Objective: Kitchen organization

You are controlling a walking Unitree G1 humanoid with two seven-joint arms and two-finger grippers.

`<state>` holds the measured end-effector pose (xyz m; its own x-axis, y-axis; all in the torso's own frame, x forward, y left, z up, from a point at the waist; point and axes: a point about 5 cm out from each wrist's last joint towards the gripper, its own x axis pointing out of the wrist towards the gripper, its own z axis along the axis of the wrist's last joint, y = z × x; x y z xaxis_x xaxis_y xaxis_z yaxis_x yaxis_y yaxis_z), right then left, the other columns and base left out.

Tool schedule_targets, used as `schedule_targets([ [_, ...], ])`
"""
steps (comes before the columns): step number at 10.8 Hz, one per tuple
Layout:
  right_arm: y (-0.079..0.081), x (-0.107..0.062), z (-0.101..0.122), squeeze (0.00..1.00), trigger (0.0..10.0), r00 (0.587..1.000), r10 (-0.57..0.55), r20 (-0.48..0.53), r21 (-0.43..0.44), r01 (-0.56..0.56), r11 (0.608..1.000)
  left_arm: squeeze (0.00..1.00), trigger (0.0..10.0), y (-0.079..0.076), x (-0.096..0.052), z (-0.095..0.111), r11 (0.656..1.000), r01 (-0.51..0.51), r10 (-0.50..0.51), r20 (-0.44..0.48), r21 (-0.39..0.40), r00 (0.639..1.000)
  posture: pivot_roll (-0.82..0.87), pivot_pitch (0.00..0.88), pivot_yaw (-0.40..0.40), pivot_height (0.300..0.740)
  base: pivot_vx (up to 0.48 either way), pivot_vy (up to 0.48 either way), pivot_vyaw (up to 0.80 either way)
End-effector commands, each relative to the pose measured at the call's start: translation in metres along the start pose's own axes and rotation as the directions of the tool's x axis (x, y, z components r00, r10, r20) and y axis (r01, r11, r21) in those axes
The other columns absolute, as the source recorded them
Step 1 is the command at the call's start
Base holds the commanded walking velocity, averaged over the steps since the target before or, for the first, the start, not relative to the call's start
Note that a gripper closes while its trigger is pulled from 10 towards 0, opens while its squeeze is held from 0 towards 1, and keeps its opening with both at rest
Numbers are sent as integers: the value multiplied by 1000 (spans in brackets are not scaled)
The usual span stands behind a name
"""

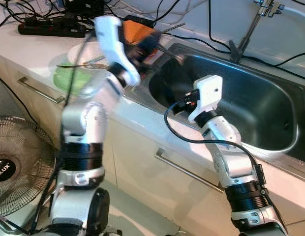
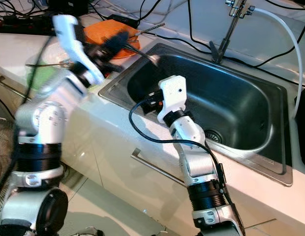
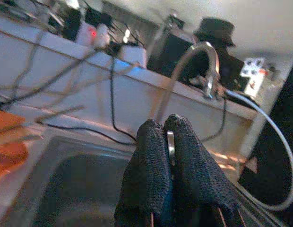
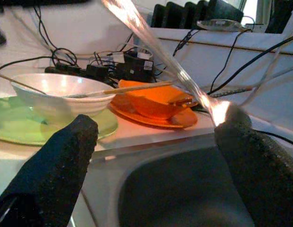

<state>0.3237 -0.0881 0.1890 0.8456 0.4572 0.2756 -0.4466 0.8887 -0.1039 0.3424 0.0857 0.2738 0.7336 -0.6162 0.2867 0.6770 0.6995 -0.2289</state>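
Note:
My left gripper (image 1: 151, 46) hovers, blurred by motion, over the near-left corner of the steel sink (image 1: 270, 115). It is shut on a thin metal utensil (image 1: 175, 55) that points out over the basin. In the left wrist view the handle of the utensil (image 3: 170, 141) is pinched between the two black fingers (image 3: 151, 156). My right gripper (image 4: 156, 123) stands open at the sink's left rim, nothing between its fingers. Beyond it, on the counter, a white bowl (image 4: 56, 92) sits on a green plate (image 4: 14, 125), and an orange bowl (image 4: 151, 101) sits on an orange plate (image 4: 184, 118).
A utensil lies across the white bowl. A faucet (image 1: 251, 29) rises behind the sink, with black cables running along the back wall. A power strip (image 1: 49, 27) lies at the counter's far left. A floor fan (image 1: 10, 157) stands to my left. Cabinet handles (image 1: 187, 172) jut out below.

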Motion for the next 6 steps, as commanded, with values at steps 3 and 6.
schedule_targets([
  [3,0,4,7,0,10000,1000,-16,21,-4,16,1000,0,10000,-22,7,-12,995,99,-99,-45,-17,994,-50,30,-54,740,0,0,0],
  [6,1,6,9,0,10000,999,-31,31,6,31,999,0,10000,-25,8,-15,994,110,-111,-61,-20,992,-48,37,-53,740,0,0,0],
])
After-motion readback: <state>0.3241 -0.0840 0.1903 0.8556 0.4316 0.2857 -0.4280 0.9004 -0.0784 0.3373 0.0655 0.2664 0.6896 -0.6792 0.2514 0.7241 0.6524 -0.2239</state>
